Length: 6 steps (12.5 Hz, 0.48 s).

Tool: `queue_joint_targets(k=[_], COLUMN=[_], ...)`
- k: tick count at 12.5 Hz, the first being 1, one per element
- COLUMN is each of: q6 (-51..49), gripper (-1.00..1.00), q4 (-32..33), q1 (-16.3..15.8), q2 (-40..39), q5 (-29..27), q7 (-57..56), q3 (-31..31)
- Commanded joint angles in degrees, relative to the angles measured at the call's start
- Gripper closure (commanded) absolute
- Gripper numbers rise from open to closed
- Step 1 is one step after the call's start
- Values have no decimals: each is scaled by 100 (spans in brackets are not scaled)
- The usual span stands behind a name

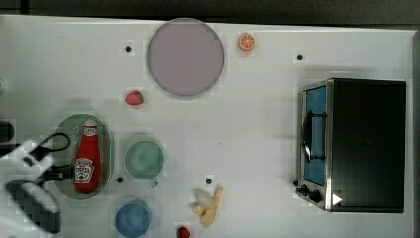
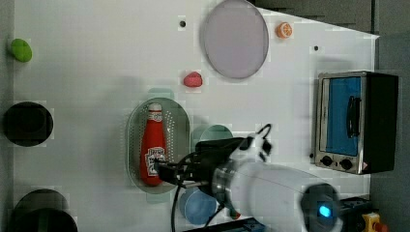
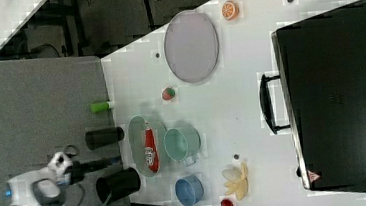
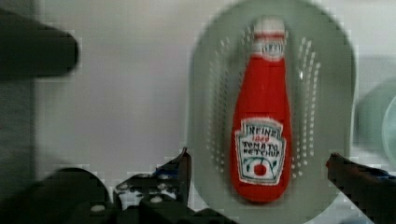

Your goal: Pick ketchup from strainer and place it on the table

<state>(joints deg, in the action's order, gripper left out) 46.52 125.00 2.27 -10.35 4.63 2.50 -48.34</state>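
**Over the strainer, claw lined up on the ketchup**

Lower left of the top view: ketchup (image 1: 88,159) lies flat inside the strainer (image 1: 107,148), cap toward the frame's top. Claw (image 4: 258,170) is spread fully wide and empty, straddling the bottle's label end, probably so it can pinch across the body before moving it onto the surface (image 1: 257,129).

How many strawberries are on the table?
2. One strawberry lies between the grey plate and the strainer. The second strawberry lies at the top view's bottom edge, beside the banana. None seems hidden.
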Motion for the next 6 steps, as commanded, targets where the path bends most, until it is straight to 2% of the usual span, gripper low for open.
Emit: queue_joint_targets(k=[1, 4, 6], q6=[686, 1117, 1170], gripper=[-100, -100, -100], q4=[448, 480, 457], q1=[59, 26, 18], q2=[-385, -1027, -1395], q5=[386, 644, 1032], q7=[520, 883, 1191], q3=[150, 177, 232])
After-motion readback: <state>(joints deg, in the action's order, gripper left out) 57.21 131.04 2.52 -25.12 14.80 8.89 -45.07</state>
